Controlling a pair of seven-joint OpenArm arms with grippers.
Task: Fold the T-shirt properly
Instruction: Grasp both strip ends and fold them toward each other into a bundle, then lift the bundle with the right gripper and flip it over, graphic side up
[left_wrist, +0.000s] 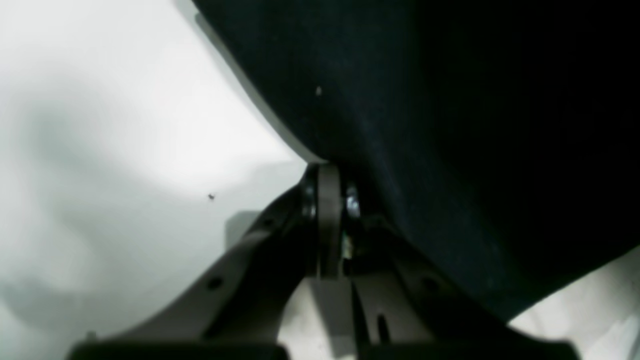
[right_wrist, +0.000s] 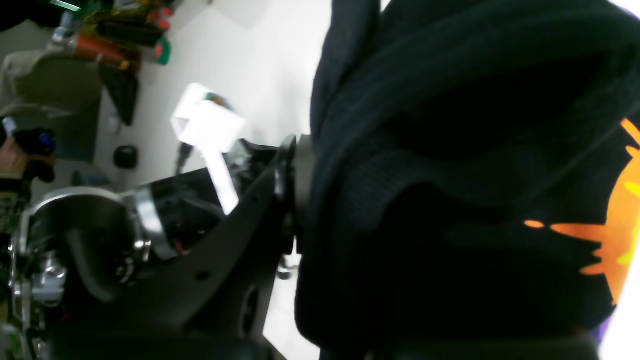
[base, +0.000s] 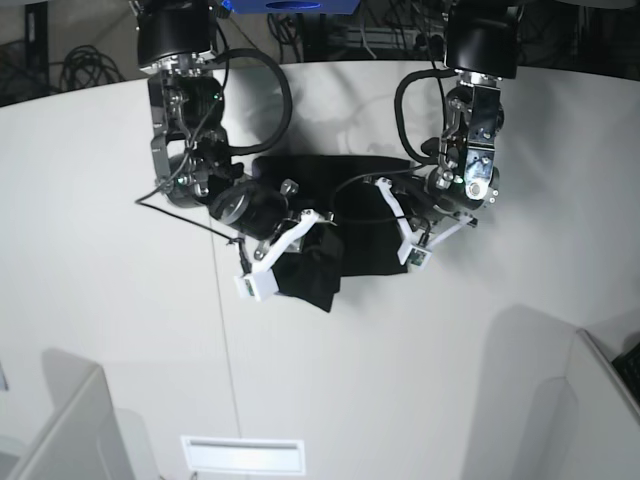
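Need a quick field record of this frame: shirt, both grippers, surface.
garment: black cloth T-shirt, bunched between the two arms, not flat
print: orange patch visible in right wrist view, at the frame's right edge
left gripper: shut on the T-shirt's edge
right gripper: shut on bunched T-shirt fabric
surface: white table
fold state: no neat fold visible yet
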